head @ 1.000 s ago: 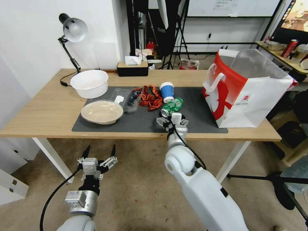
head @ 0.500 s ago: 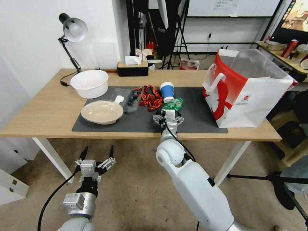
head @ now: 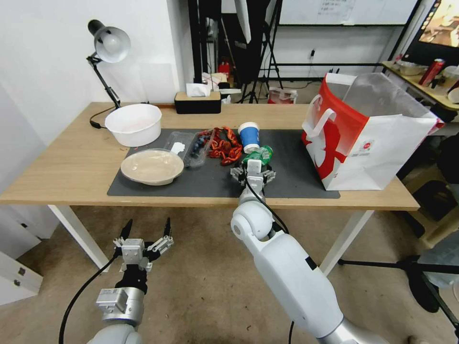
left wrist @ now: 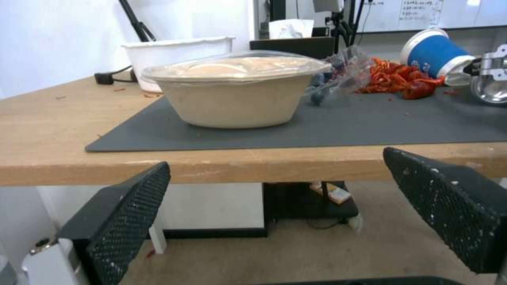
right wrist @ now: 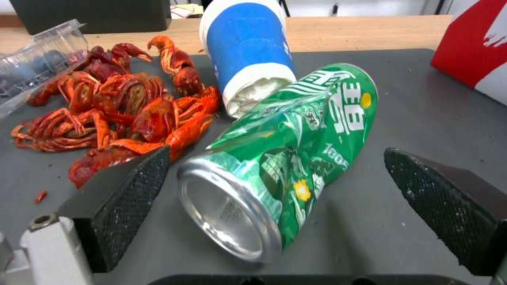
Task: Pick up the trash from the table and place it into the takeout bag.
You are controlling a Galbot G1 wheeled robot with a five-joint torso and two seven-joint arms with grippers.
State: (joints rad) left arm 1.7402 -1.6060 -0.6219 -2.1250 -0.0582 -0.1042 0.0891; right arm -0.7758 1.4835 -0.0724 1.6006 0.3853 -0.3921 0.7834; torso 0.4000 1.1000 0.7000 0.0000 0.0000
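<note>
Green and dented, the crushed can (right wrist: 288, 158) lies on its side on the dark grey mat (head: 287, 181), toward the front edge of the tabletop (head: 62, 162), its silver end facing the right tool (head: 252, 173). That tool stands open, one pad on each side of the can and not yet touching it. The blue paper cup (right wrist: 248, 55) lies tipped against the can's far end, and the red crayfish shells (right wrist: 116, 107) sit just beside one pad.

To close well, I judge the right tool should ease a little farther along the can so the pads meet the body rather than the rim, and stay clear of the shells, which could get pinched in. The thin metal will likely buckle more under pressure, so a firm squeeze across the middle seems safer than a light one near the end. Lifting may let the blue cup roll.

The takeout bag (head: 377, 138) stands open at the right end of the tabletop, well apart from the can. A lidded dish of beige food (left wrist: 237, 89), a clear box of blueberries (head: 193, 145) and a white bowl (head: 134, 123) occupy the left half; a desk lamp (head: 107, 45) and tissue box (head: 197, 101) sit along the back edge. The left tool (head: 146, 234) hangs open just in front of the front edge, at about tabletop height, over the concrete floor (head: 201, 286). Tripods and a whiteboard crowd the room behind.
</note>
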